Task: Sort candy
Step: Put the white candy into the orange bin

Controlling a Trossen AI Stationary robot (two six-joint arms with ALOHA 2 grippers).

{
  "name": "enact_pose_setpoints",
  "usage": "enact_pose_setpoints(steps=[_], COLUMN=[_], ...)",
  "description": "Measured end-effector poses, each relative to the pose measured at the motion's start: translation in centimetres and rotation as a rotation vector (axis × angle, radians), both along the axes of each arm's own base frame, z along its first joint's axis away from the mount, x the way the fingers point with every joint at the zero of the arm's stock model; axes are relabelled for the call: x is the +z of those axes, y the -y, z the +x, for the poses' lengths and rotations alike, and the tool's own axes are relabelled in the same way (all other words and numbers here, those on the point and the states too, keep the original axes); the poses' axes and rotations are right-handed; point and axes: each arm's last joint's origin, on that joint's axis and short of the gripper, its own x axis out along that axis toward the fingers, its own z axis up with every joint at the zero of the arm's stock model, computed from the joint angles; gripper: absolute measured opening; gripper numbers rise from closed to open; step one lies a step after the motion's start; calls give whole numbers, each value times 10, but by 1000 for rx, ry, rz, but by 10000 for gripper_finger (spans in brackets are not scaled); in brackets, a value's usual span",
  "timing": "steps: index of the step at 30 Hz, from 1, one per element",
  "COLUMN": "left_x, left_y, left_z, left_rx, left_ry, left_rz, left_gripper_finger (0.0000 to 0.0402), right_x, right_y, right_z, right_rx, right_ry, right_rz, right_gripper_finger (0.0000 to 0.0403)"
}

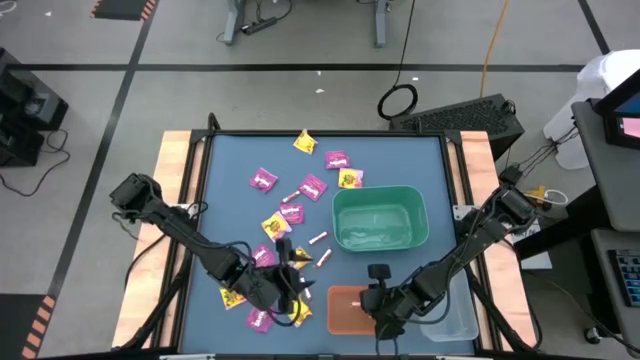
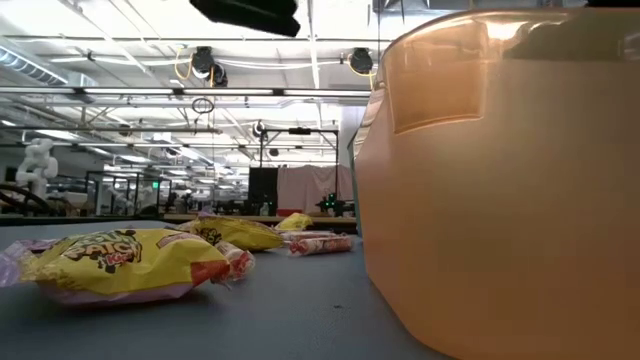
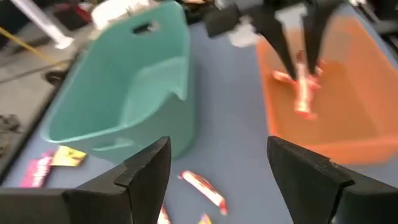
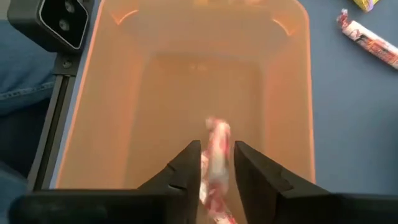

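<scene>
Green bin (image 1: 380,219) mid-table; orange bin (image 1: 345,308) near front edge; clear bin (image 1: 455,312) beside it.

Pink-white candy stick (image 4: 216,163) upright over orange bin (image 4: 118,93), packets (image 1: 290,212) scattered on table

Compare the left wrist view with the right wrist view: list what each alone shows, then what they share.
Left wrist only: the green bin, the left claw open, purple and yellow packets beside the bin.
Right wrist only: a black camera unit beside the orange bin.
Both: the orange bin and the right claw over it with a pink-white stick between its fingers.
</scene>
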Motion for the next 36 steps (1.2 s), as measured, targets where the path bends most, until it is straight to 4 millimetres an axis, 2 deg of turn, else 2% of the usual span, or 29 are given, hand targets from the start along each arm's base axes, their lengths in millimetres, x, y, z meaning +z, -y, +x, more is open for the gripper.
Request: enact_pose_setpoints(steps=[6, 11, 14, 20, 30, 36], left_x=[-10, -15, -17, -20, -66, -80], left_y=[1, -3, -3, -5, -16, -25], left_z=[-7, -12, -13, -6, 15, 17], left_rx=[-126, -181, -198, -240, -296, -311], left_ry=[-163, -252, -274, -284, -383, -409], left_rz=[-42, 65, 86, 21, 4, -28], left_gripper_finger=[271, 271, 271, 266, 201, 176], right_x=[0, 4, 11, 25, 29, 29], right_y=[0, 0, 1, 2, 2, 2], right_z=[0, -1, -3, -7, -8, -8], right_rx=[9, 27, 36, 82, 109, 112], right_ry=[-11, 0, 15, 26, 25, 29], right_rz=[13, 10, 18, 68, 86, 78], right_gripper_finger=[135, 160, 168, 169, 169, 169])
